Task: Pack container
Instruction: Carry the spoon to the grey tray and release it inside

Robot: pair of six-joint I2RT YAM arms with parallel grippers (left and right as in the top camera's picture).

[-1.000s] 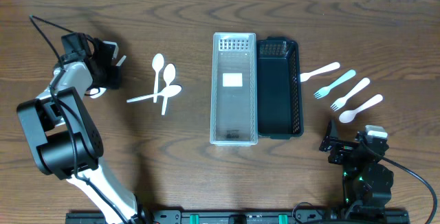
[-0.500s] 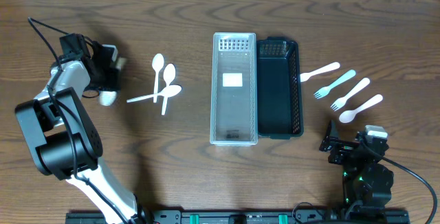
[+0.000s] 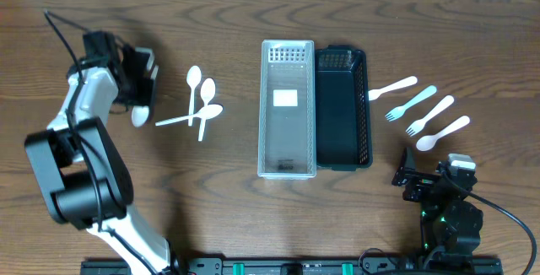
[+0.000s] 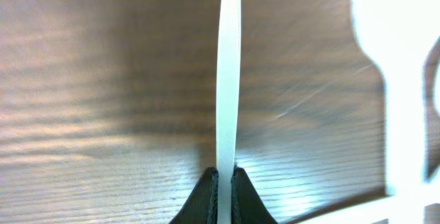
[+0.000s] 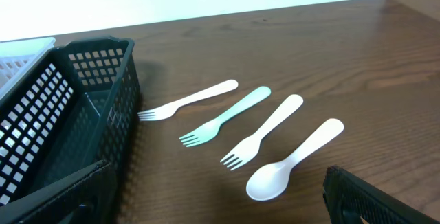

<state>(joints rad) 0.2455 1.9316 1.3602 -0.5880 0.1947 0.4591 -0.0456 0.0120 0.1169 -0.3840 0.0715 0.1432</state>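
Note:
My left gripper (image 3: 139,79) is at the far left and is shut on a white plastic spoon (image 3: 138,115); its handle shows edge-on between the fingers in the left wrist view (image 4: 228,80). Three more white spoons (image 3: 199,98) lie just right of it. A clear container (image 3: 287,109) and a black basket (image 3: 342,109) stand side by side in the middle. Three forks (image 3: 411,102) and one spoon (image 3: 443,132) lie to their right, also in the right wrist view (image 5: 234,117). My right gripper (image 3: 430,182) is open and empty at the front right.
The clear container holds a white label and little else that I can make out. The black basket's wall (image 5: 75,114) fills the left of the right wrist view.
My left gripper has shifted right and lifted with the spoon, whose bowl now hangs lower right of it. The right arm has not moved.

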